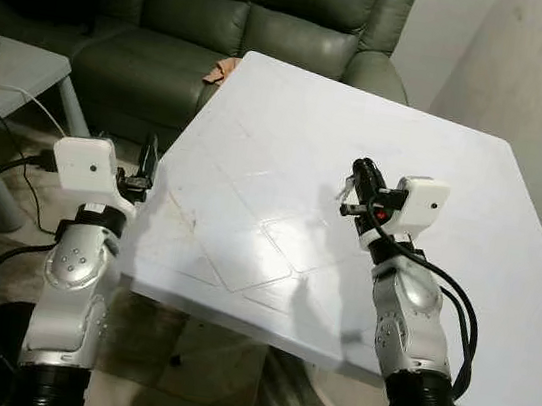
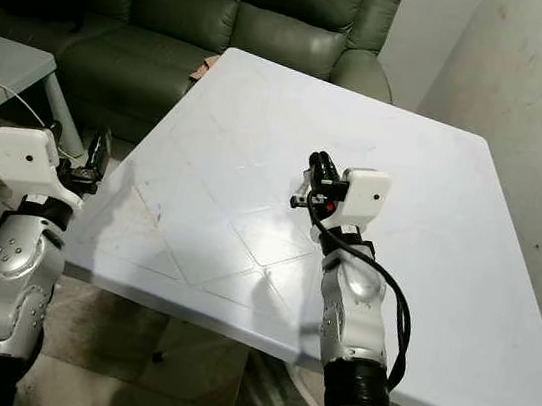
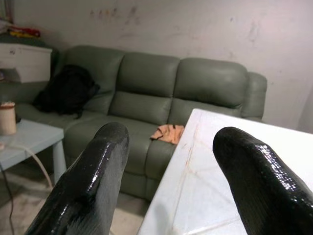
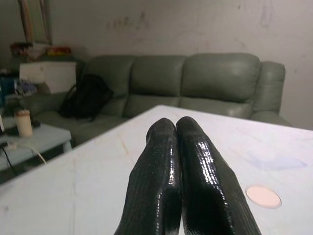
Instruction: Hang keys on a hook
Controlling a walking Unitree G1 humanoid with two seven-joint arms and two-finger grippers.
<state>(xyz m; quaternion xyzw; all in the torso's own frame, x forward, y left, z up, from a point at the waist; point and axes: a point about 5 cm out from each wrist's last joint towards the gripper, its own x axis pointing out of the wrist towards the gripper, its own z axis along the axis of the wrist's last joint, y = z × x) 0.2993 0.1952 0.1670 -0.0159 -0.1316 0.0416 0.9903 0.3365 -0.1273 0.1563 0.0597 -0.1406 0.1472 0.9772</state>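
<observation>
Behind your white surface (image 1: pixel 291 135) sits a green sofa (image 1: pixel 246 18). Your right gripper (image 1: pixel 358 187) hovers over it, fingers pressed together, something small and metallic beside them, perhaps the keys. Your left gripper (image 3: pixel 168 161) gapes wide off the edge. Next, I'd judge, find a hook.

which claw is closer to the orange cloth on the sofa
Left. The left claw hangs off the table's left edge, on the side facing the sofa and the orange cloth. The right claw hovers over the tabletop, farther away.
</observation>
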